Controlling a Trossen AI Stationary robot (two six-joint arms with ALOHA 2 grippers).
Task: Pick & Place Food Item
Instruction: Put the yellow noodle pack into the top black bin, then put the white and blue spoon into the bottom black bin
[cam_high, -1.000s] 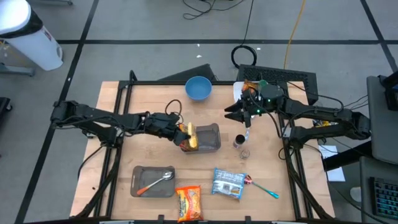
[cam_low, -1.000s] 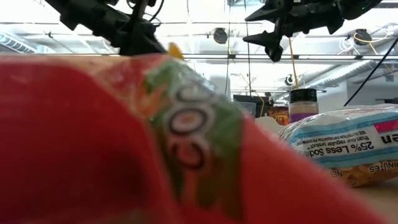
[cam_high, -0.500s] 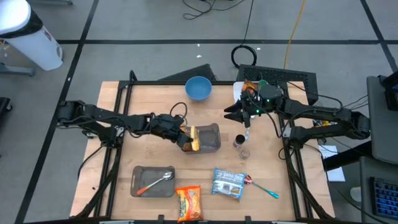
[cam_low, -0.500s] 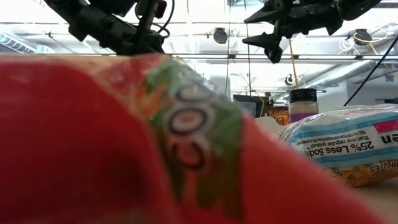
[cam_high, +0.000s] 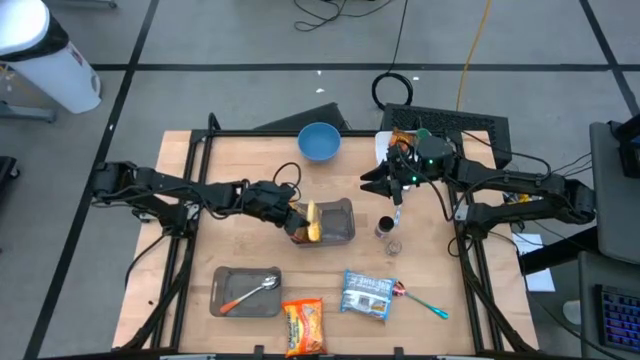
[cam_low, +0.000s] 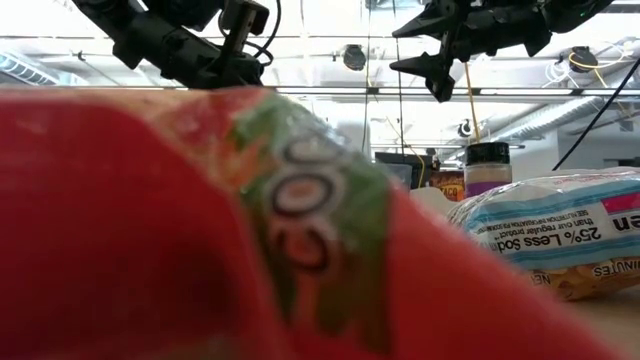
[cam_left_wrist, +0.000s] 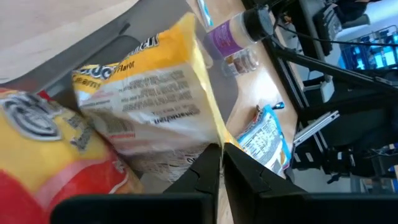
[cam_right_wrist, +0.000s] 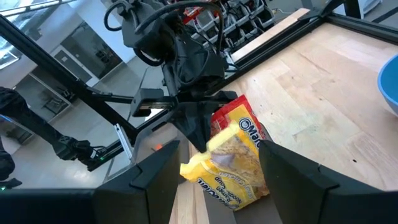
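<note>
High view first: my left arm (cam_high: 170, 192) reaches in from the left edge of the tabletop (cam_high: 225, 160) to the grey tray (cam_high: 349, 213) that sits about the middle. My left jaws are at the tray's left end, drawn nearly together on the thin edge of the yellow snack packet (cam_high: 311, 222). The left wrist view shows only a slim gap between them, with the packet's (cam_left_wrist: 155, 93) edge running down into it. The packet stands on edge, tilted, inside the tray at that left end, its lower part in the tray. In the right wrist view I can see the same grip from across the tabletop, the packet (cam_right_wrist: 239, 158) hanging below the dark fingers of my other arm.

My right jaws hover above the tabletop towards the far right corner, about half open, with nothing between them. Just nearer than them stands a spice jar (cam_high: 385, 228) with a dark lid, close beside the tray's right end, and a small clear jar (cam_high: 394, 245) next to it.

A blue bowl (cam_high: 319, 141) rests by the far edge. Along the near edge lie a second grey tray (cam_high: 222, 280) holding a spoon (cam_high: 252, 291), an orange packet (cam_high: 303, 325), a blue-and-white packet (cam_high: 367, 295) and another spoon (cam_high: 422, 301). In the low view the orange packet (cam_low: 200, 230) fills most of the picture.
</note>
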